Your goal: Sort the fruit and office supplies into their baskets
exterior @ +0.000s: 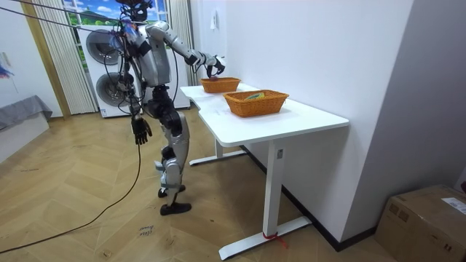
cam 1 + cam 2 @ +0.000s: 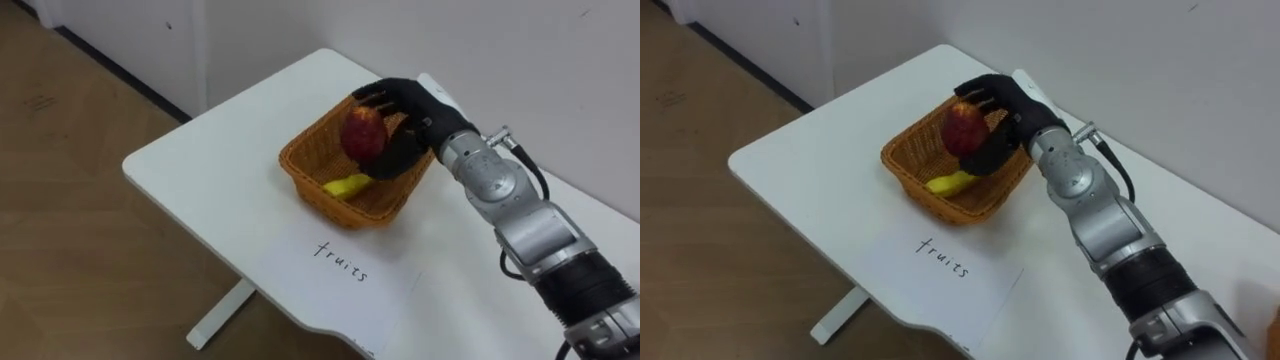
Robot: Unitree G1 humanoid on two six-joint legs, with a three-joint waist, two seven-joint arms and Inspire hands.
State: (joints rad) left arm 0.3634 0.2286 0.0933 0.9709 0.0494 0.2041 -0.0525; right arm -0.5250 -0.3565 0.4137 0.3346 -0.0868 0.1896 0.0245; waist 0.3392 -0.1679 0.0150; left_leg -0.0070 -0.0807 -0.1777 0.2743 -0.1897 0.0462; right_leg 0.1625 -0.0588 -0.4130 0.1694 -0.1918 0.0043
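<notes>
- The right hand [image 2: 418, 112] reaches in over the far right rim of a wicker basket [image 2: 300, 166]. Its fingers and thumb are curled round a red fruit [image 2: 361, 133], pinching it from both sides.
- The red fruit has yellowish patches. It hangs over the inside of the basket at about rim height, above and just beside a yellow fruit [image 2: 347, 186].
- The yellow fruit lies on the basket floor, toward the near wall.
- This basket stands on the white tabletop [image 2: 215, 160] near its left end, about midway between the wall-side edge and the near edge.
- A white sheet of paper [image 2: 345, 290] with a handwritten word lies flat at the near edge, just in front of the basket.
- In the room view the robot stands upright on the wooden floor by the tabletop's far end, with its right arm stretched out over the farther basket.
- A 2nd wicker basket [image 1: 256, 104] stands closer to the camera on the tabletop, well apart from the 1st, with something yellow and green inside.
- The left hand [image 1: 140, 129] hangs at the robot's side below tabletop height, away from both baskets. It is too small to tell how it is held.
</notes>
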